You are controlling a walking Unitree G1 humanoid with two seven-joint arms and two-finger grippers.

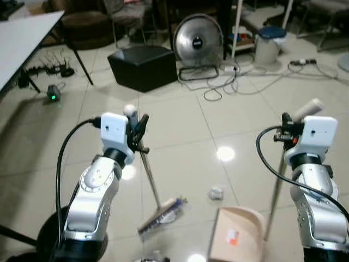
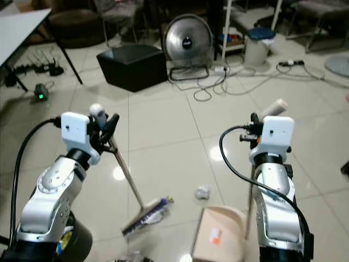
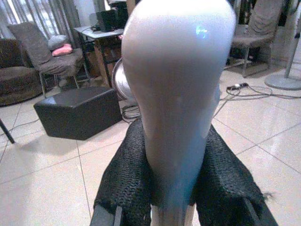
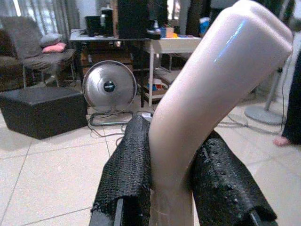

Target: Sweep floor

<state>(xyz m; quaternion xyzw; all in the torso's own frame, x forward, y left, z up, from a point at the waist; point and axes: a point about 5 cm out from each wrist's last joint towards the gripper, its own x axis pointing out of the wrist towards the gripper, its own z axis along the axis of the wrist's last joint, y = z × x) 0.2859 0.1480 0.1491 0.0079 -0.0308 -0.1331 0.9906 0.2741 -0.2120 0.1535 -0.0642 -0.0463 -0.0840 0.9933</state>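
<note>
While the left gripper (image 1: 137,130) clamps the rounded top of the broom (image 1: 151,180) handle between its two black fingers (image 3: 124,183), the thin handle slants down and to the right to the brush head, which rests on the pale tiled floor (image 1: 180,136) between the two arms. Just right of the brush head lies a small crumpled scrap (image 1: 216,192), apart from the bristles and a little behind the dustpan (image 1: 237,232), whose beige tray sits flat on the tiles with an orange mark inside. The right gripper (image 1: 287,130) is shut around the pale grip of the dustpan's upright handle, its padded fingers (image 4: 126,174) pressing both sides. Farther back stand a black box (image 1: 143,65), a round metal fan (image 1: 197,39) and loose cables (image 1: 229,82).
</note>
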